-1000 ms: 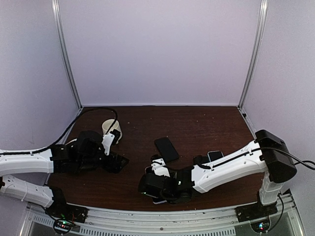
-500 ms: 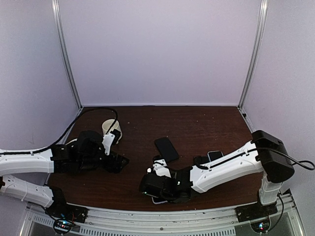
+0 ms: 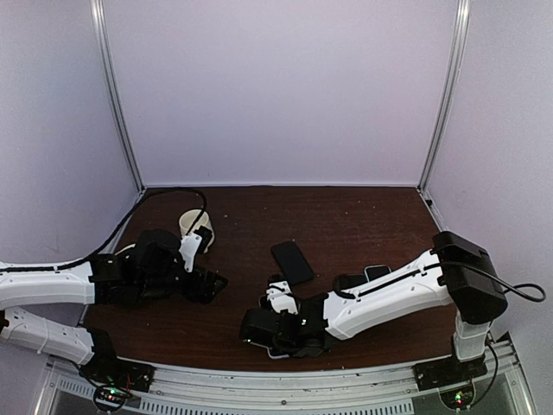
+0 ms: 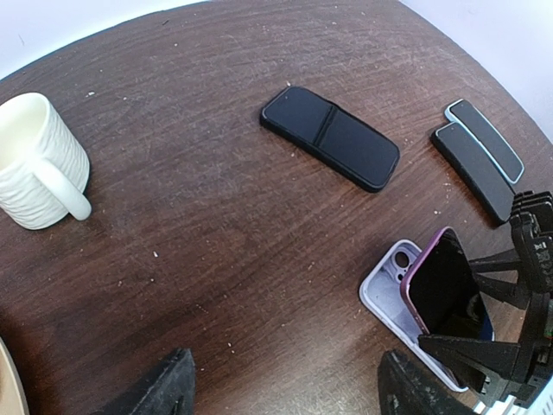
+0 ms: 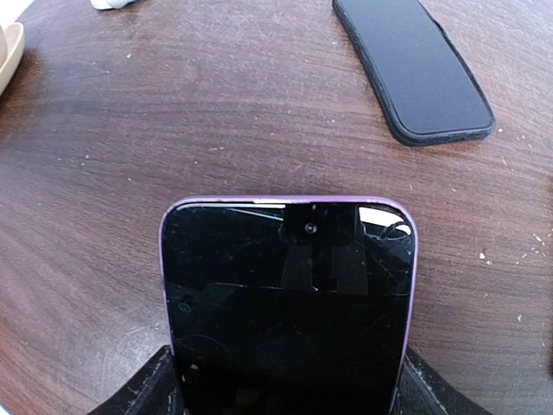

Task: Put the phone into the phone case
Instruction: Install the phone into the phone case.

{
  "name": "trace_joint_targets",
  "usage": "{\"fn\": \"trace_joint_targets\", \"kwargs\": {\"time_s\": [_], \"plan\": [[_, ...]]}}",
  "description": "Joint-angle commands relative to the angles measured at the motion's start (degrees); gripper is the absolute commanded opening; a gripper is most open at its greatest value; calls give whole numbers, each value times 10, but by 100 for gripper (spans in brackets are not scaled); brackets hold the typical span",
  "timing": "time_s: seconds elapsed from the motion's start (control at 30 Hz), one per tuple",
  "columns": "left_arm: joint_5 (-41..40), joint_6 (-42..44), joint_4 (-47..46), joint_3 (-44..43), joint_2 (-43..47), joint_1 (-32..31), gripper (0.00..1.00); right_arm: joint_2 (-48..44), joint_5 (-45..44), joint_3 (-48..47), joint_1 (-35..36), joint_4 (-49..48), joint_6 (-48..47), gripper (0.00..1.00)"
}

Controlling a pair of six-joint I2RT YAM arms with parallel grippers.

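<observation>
The right gripper (image 5: 289, 391), clamped on the purple phone (image 4: 442, 285), has crept toward lower left, tilting it over the lilac case (image 4: 381, 303); seating looks close. The left gripper (image 4: 285, 391) gapes empty.

Pale walls (image 3: 276, 86), alu posts (image 3: 117, 95), wood table (image 3: 363, 220)

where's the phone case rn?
Left wrist view, lower right: the phone case lies flat on the table, beneath the tilted phone in the right gripper.

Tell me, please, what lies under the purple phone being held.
A pale phone case lies beneath the tilted phone, camera cutout showing; its other end is covered by the phone and right gripper.
</observation>
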State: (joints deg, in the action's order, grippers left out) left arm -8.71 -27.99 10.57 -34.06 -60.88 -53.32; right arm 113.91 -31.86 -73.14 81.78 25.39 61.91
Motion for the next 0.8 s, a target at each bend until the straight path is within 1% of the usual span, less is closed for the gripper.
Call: {"fn": "trace_joint_targets", "kwargs": {"time_s": [0.0,0.03,0.1,0.13,0.2,0.23,0.3,0.4,0.47,0.57,0.77], "plan": [[7,7,-24,1,-2,-3,77,25,1,-19,14,86,17,0],[7,7,-25,1,-2,-3,77,26,1,-20,14,88,17,0],[7,7,-24,0,-3,-3,77,32,5,-19,14,87,23,9],[7,7,-24,0,-2,-3,77,33,9,-17,14,86,28,14],[7,8,-24,0,-1,-2,77,37,12,-14,14,89,40,32],[7,8,-24,0,-1,-3,77,36,10,-15,14,95,46,38],[6,8,-24,1,-1,-3,77,33,8,-10,13,97,54,46],[7,8,-25,0,-2,-2,77,30,12,-3,11,88,52,63],[5,11,-22,-2,-2,-3,77,31,14,-5,9,89,53,69],[-1,13,-20,-2,3,-3,77,28,14,-4,8,89,52,75],[-3,15,-21,-1,3,-3,77,25,16,-3,4,83,38,84]]}}
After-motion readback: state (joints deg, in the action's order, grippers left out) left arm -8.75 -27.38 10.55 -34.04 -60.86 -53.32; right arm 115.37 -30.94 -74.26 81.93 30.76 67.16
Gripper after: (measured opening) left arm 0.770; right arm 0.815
